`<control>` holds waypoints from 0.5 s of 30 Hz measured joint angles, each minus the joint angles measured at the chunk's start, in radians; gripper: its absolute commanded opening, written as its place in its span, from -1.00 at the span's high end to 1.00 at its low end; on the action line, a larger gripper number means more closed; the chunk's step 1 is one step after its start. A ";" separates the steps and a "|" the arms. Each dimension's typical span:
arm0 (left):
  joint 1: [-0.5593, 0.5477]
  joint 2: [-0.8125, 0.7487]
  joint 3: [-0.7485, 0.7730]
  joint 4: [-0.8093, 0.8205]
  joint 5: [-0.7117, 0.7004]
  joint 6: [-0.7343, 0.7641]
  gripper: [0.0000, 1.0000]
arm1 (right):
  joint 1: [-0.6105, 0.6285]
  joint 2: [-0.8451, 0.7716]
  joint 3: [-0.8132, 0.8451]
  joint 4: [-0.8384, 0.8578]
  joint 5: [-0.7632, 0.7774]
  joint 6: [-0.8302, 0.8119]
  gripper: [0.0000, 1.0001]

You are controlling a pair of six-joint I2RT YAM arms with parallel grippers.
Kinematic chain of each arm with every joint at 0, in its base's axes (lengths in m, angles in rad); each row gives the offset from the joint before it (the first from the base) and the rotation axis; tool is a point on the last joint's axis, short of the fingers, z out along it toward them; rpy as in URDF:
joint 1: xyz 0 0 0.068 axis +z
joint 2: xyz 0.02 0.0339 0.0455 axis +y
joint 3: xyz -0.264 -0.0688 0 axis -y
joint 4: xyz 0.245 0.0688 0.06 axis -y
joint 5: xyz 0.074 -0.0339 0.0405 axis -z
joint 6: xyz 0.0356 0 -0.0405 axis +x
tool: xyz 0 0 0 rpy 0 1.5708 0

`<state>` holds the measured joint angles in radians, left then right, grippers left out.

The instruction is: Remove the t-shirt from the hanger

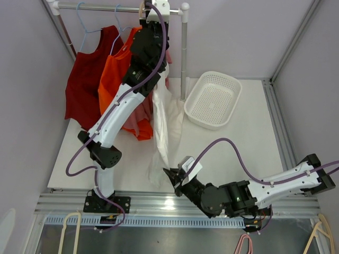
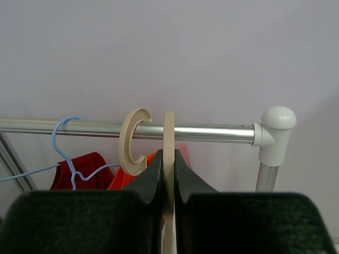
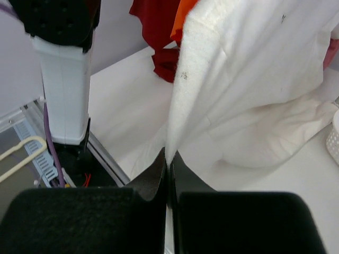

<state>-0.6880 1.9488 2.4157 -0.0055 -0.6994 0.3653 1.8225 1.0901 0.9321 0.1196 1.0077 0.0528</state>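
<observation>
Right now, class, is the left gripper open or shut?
Shut: the left gripper clamps the beige hanger, fingers pressed against both faces, no gap.

red top (image 1: 86,74) and orange top (image 1: 109,76) hang on the rail (image 1: 100,7); a white basket (image 1: 213,100) sits beside its post.

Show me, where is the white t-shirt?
In the top view, the white t-shirt hangs near the right end of the rail, between the orange shirt and the basket, with its bottom edge pinched by the right gripper.

Left gripper (image 2: 169,161) high and closed; right gripper (image 3: 168,161) low, likewise closed.
</observation>
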 measured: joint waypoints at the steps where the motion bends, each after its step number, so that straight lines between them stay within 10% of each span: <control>1: 0.003 0.000 0.000 -0.004 0.001 0.000 0.99 | 0.018 0.005 -0.005 -0.005 0.012 0.005 1.00; 9: 0.008 0.001 0.001 -0.054 0.008 -0.028 0.98 | 0.081 0.079 -0.029 -0.050 0.089 0.091 1.00; 15: 0.015 -0.042 -0.042 -0.159 0.109 -0.146 0.99 | -0.118 0.064 -0.058 -0.140 0.023 0.200 1.00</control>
<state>-0.6727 1.9064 2.3734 -0.1650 -0.5900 0.2188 1.7042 1.1545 0.8738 -0.0208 1.0302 0.2523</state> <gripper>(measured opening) 0.074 0.010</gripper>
